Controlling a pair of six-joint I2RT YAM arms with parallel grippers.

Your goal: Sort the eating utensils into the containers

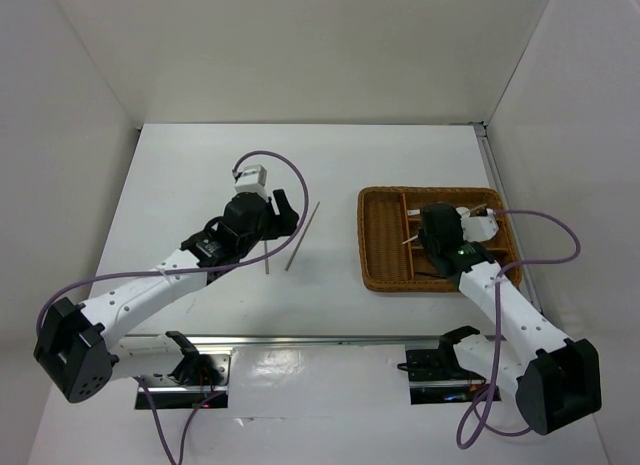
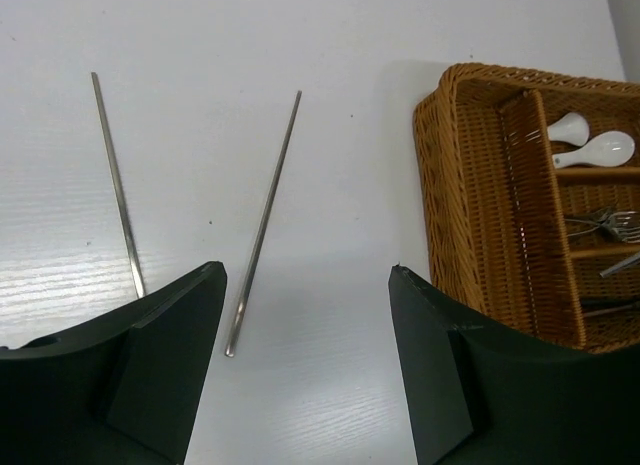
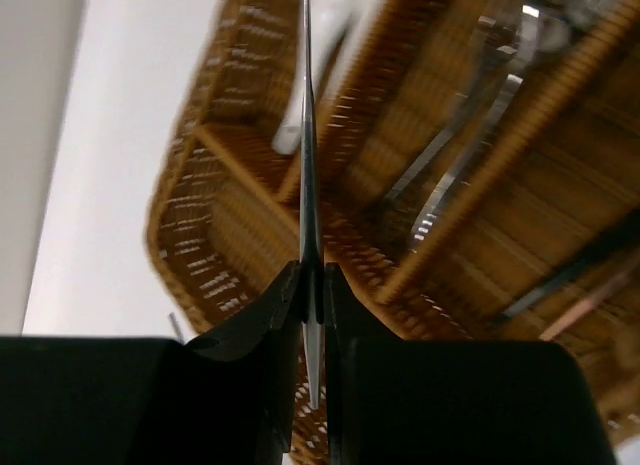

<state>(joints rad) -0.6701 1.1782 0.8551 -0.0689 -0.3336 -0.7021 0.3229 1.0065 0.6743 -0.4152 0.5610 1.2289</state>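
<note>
The left gripper (image 2: 305, 275) hangs well above the white table (image 2: 330, 75), its jaws spread wide with nothing between them. Two loose metal chopsticks lie on the table just ahead of it. In the left wrist view the middle chopstick (image 2: 263, 225) slants from the upper centre down into the gap between the fingers. The left chopstick (image 2: 118, 185) lies to its left, its lower end slipping behind the dark finger (image 2: 150, 375) at the lower left. The two splay apart at the top and do not touch. In the overhead view both lie left of centre, apart from the wicker tray (image 1: 378, 255) at right of centre.

The right gripper (image 3: 312, 280) hovers over that tray, pinched tight on a thin metal stick (image 3: 307, 165) that runs straight up the frame in its own wrist view. That view is blurred, so I cannot tell which compartment lies under the stick.

In the upper right of the left wrist view, two white spoons (image 2: 590, 140) lie in the topmost short compartment. Silver forks (image 2: 605, 225) lie in the one just below.
</note>
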